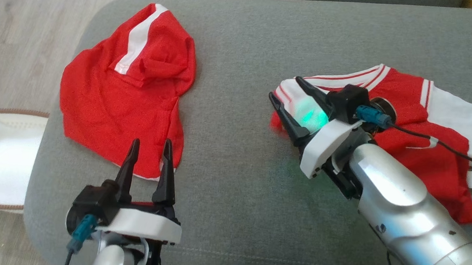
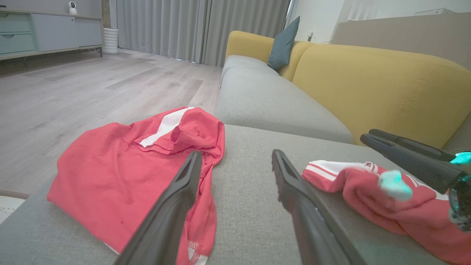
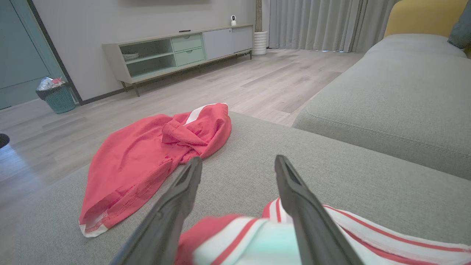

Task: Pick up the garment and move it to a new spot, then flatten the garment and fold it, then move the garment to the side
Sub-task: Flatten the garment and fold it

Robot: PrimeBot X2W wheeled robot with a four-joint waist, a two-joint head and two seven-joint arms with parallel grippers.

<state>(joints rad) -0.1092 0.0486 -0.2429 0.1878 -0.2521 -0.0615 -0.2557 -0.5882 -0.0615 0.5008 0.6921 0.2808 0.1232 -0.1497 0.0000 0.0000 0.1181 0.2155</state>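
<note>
Right gripper of mine [image 1: 286, 87] spread wide over the collar end of the red jersey with white sleeves [image 1: 405, 89], bunched on the grey fabric sofa cushion [image 1: 230, 65], my left gripper [image 1: 151, 141] spread too, at the hem of a red garment with a white stripe [image 1: 111, 104]

Two pieces on the grey cushion [image 1: 239, 170]. Over on its left part, the red shorts [image 1: 120, 103] lie rumpled and partly doubled over, a white stripe running down the upper fold, a thin white edge at the near hem. On the right part, well apart from them, the red-and-white jersey [image 1: 425, 134] sits bunched and wrinkled. Its white collar with thin red lines points toward the cushion's middle, and one white sleeve is spread flat out to the right.
</note>
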